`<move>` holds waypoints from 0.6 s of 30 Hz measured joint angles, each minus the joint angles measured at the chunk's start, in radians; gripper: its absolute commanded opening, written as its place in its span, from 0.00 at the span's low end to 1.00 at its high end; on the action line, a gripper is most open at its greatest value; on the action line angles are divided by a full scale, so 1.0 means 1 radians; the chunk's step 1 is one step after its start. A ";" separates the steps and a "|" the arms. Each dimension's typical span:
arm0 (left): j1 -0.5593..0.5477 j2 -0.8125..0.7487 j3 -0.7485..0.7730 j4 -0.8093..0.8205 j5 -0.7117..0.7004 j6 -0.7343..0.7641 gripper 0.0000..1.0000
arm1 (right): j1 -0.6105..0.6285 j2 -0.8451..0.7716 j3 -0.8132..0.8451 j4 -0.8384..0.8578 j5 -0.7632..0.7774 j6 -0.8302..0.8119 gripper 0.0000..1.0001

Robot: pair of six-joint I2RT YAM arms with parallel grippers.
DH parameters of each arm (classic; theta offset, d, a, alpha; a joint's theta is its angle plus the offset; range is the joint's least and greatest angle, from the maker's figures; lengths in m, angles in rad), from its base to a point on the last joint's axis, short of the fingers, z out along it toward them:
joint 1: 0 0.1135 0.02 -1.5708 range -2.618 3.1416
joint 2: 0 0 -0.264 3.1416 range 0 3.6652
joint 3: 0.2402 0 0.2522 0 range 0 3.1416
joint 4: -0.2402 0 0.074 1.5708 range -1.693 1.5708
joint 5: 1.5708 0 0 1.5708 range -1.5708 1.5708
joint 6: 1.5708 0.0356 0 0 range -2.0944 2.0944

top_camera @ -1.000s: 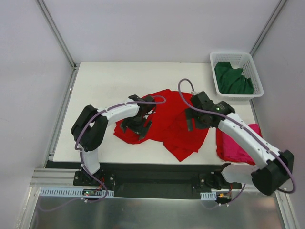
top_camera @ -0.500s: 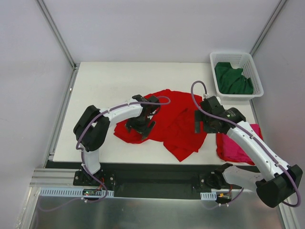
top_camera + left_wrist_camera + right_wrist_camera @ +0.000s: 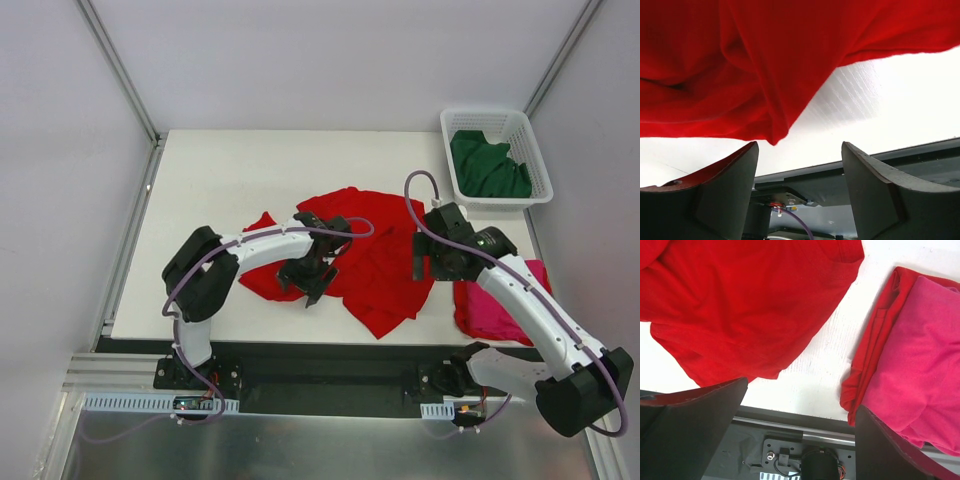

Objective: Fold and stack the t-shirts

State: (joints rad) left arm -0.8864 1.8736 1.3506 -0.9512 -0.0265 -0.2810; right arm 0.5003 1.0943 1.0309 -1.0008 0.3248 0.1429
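A bright red t-shirt (image 3: pixel 372 250) lies crumpled and spread on the middle of the white table (image 3: pixel 220 180). My left gripper (image 3: pixel 308 282) hovers over its near-left edge. In the left wrist view the red cloth (image 3: pixel 765 65) hangs just beyond the open fingers (image 3: pixel 725 192), with nothing between them. My right gripper (image 3: pixel 423 264) stands open above the shirt's right edge. A folded magenta-pink t-shirt (image 3: pixel 925 355) rests on a folded red one (image 3: pixel 875 340) at the near right. A dark green t-shirt (image 3: pixel 487 168) sits bunched in the basket.
The white lattice basket (image 3: pixel 453 122) stands at the far right corner. The table's near edge and a dark rail (image 3: pixel 790 420) lie just below both grippers. Grey walls with metal posts (image 3: pixel 120 70) enclose the table.
My left gripper has slid right and nearer along the red shirt's front edge, and a red corner now shows at far left. The right gripper drew off the shirt to its right edge.
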 measured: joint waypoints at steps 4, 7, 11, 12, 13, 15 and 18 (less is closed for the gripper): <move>0.005 0.019 0.000 0.000 -0.003 0.001 0.64 | -0.005 -0.009 -0.014 -0.001 -0.001 -0.002 0.96; 0.004 0.041 0.002 0.000 -0.004 0.003 0.53 | -0.008 -0.012 -0.016 -0.002 -0.001 -0.004 0.96; 0.004 0.071 0.009 -0.002 -0.007 0.010 0.16 | -0.009 -0.018 -0.016 -0.003 -0.002 -0.005 0.96; 0.004 0.075 0.012 -0.003 -0.009 0.010 0.08 | -0.010 -0.019 -0.018 -0.002 -0.002 -0.005 0.96; 0.004 0.076 0.016 -0.006 -0.010 0.014 0.00 | -0.010 -0.021 -0.022 -0.002 -0.002 -0.005 0.96; 0.004 0.076 0.031 -0.011 -0.010 0.017 0.00 | -0.012 -0.026 -0.034 -0.004 -0.005 -0.005 0.96; 0.004 0.076 0.058 -0.022 -0.010 0.020 0.00 | -0.013 -0.028 -0.045 -0.007 -0.008 -0.005 0.96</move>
State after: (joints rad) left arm -0.8822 1.9491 1.4090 -0.9733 -0.0364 -0.2607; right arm 0.4877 1.0664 0.9855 -1.0080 0.3164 0.1375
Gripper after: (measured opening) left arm 0.007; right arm 0.960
